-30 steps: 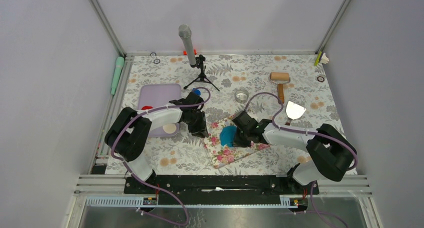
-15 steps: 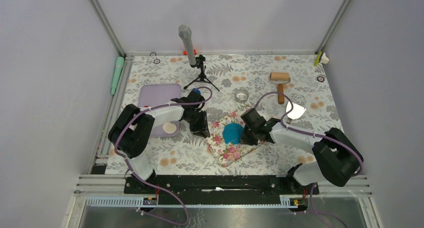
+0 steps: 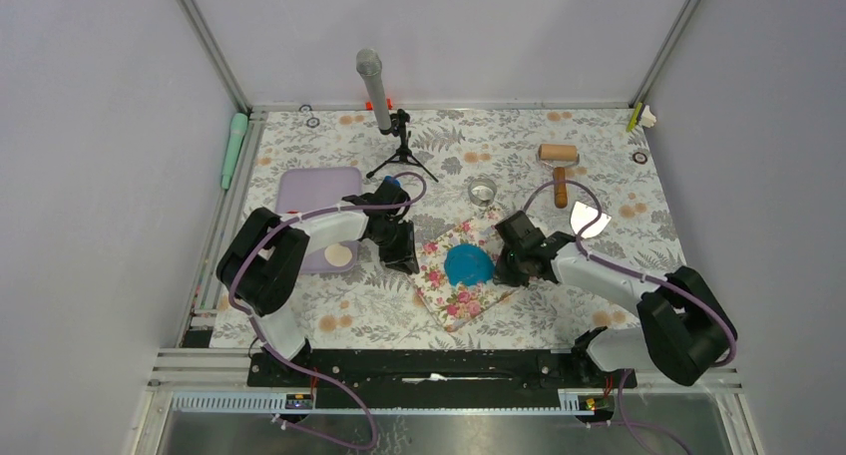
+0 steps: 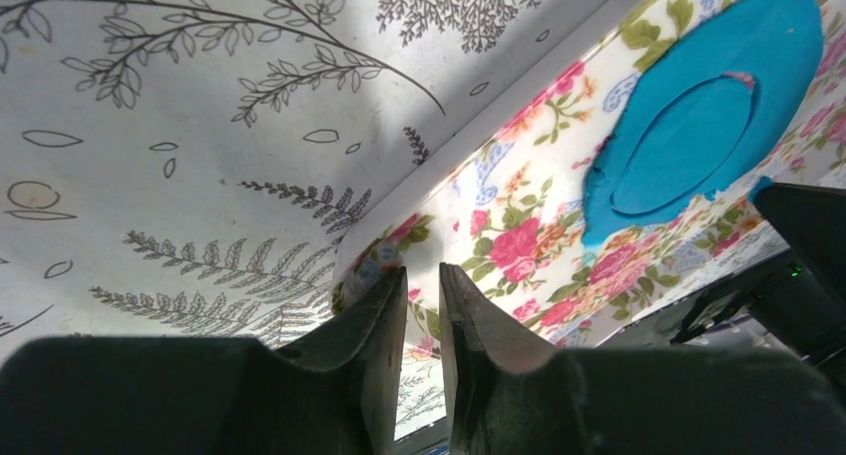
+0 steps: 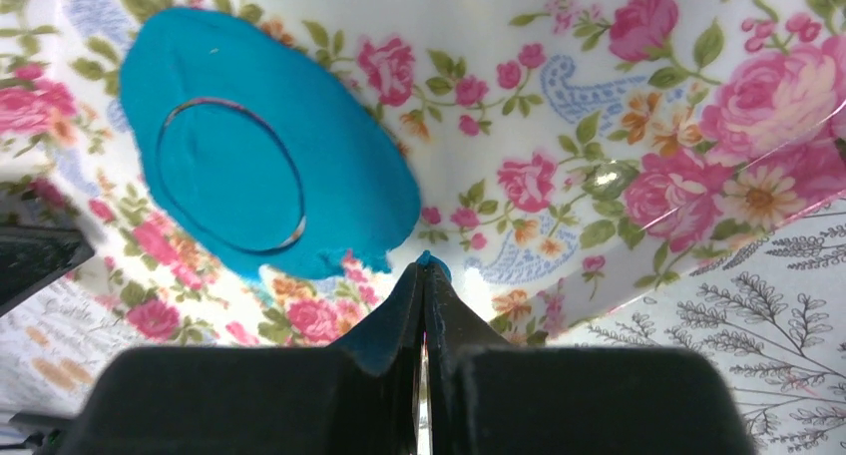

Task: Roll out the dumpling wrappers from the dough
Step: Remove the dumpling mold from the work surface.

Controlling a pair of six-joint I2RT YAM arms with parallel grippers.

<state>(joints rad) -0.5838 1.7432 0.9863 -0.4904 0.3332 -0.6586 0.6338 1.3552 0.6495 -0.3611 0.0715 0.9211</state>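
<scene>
Found flowered mat (image 3: 449, 300) at centre of table (image 3: 599, 136), lying at an angle. Found dough (image 5: 349, 176) near the mat's middle, rolled flat into a ragged-edged blue sheet. Noted one round wrapper (image 5: 229, 176) scored cleanly inside that sheet, level with the surrounding dough and not yet lifted out. Found right gripper (image 5: 427, 275) at 3 o'clock of the sheet in the overhead view, fingers pressed fully together on a small blue scrap (image 5: 431, 262), with blue smeared down one inner face. Judged a pinch at the sheet's rim, placed there to peel waste away from the cut circle. Unable to tell whether joined to the sheet or torn free. Found left gripper (image 4: 421, 275) at the mat's 9 o'clock corner, fingers parted by a narrow slot with flowered mat showing through. Judged a bracing position, meant to stop the mat sliding under the pull from the opposite side. Unable to confirm actual clamping of the mat. Noted roller (image 3: 559, 161) at 2 o'clock, scraper (image 3: 589, 221) at 3 o'clock and ring cutter (image 3: 482, 191) at 12 o'clock, all off the mat and untouched. Judged set aside as not needed for the peeling step. Noted purple tray (image 3: 299, 191) at 9 o'clock beside the left arm, bearing a pale disc (image 3: 339, 257).
</scene>
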